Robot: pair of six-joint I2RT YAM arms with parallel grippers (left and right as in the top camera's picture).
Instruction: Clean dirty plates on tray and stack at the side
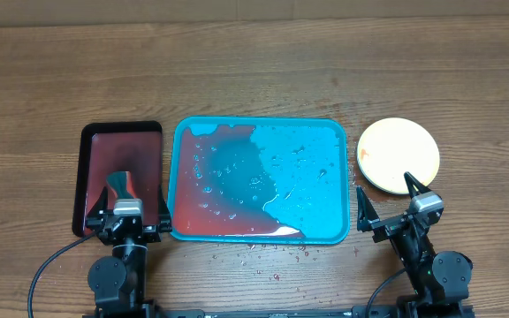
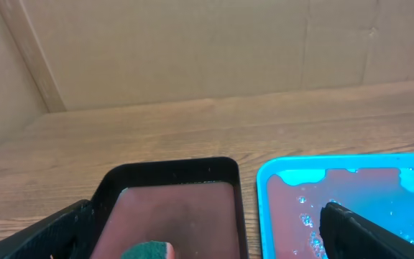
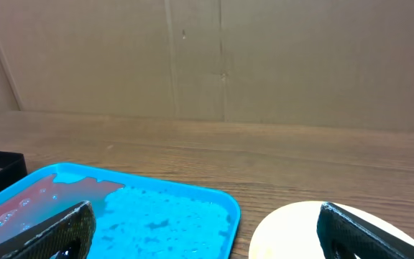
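Currently | plates (image 1: 398, 155): only cream one showing, just ahead of right gripper (image 1: 385, 190), outside tray (image 1: 312, 168) | tray: between both grippers, wet, red-smeared | right gripper: jaws wide | left gripper (image 1: 128, 201): jaws wide over dark red tray (image 1: 122, 126), sponge (image 2: 148, 250) between fingers, ungripped

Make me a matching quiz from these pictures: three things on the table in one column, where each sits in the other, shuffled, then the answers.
1. turquoise tray
2. black-rimmed tray
3. cream plate

A. far left
B. far right, on the bare table
C. middle, wet with reddish water

Pairs: 1-C, 2-A, 3-B
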